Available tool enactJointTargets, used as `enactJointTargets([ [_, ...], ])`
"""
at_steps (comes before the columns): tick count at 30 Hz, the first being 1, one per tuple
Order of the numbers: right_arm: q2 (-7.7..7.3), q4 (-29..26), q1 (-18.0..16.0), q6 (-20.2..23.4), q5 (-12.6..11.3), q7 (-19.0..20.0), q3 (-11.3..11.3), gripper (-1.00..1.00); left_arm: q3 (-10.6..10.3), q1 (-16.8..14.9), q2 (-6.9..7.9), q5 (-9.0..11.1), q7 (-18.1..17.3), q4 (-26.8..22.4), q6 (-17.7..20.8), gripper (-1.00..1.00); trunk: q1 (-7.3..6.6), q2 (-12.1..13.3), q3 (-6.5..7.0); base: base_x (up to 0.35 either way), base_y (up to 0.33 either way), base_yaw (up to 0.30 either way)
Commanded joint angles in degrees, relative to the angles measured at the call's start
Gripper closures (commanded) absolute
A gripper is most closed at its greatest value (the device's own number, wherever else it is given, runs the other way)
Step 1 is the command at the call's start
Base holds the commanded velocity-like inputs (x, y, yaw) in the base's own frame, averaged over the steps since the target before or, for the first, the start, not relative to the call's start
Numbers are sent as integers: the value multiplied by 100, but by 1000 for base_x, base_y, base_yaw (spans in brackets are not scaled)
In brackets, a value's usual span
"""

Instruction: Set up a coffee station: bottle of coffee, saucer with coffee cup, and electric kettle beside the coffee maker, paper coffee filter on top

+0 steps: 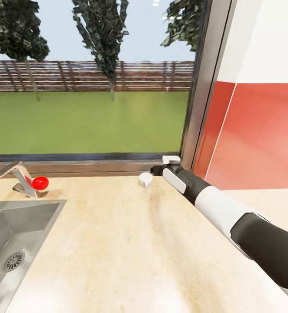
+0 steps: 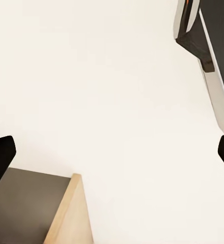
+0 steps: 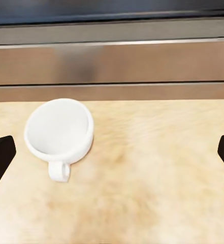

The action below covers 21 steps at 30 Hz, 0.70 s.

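The coffee cup (image 1: 145,178), tiny and white, sits on the light wood-look kitchen countertop (image 1: 131,243) close to the window sill. My right arm reaches across the worktop, and its gripper (image 1: 157,170) is just right of the cup and apart from it. In the right wrist view the cup (image 3: 59,129) shows its empty bowl and handle, off to one side of the open right gripper (image 3: 112,157), whose dark fingertips (image 3: 0,157) stand far apart. In the left wrist view the left gripper (image 2: 112,157) is open with nothing between its fingers.
A steel sink (image 1: 13,243) is set into the counter at the left, with a faucet and red knob (image 1: 39,182) behind it. A window frame (image 1: 196,87) and a red wall (image 1: 257,134) close the back. The left wrist view shows a pale surface and a wooden panel edge (image 2: 66,213).
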Motion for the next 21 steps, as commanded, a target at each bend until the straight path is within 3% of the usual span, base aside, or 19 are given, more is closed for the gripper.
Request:
enactJointTargets([
  [1, -5, -7, -9, 7, -45, -46, 36, -100, 42, -4, 0, -46, 17, 13, -37, -100, 2, -8, -17, 0, 0, 0],
  [21, -4, -15, -9, 7, -45, -50, 36, -100, 42, 8, -5, -46, 20, 13, -36, -100, 2, -8, -198, 0, 13, 0],
])
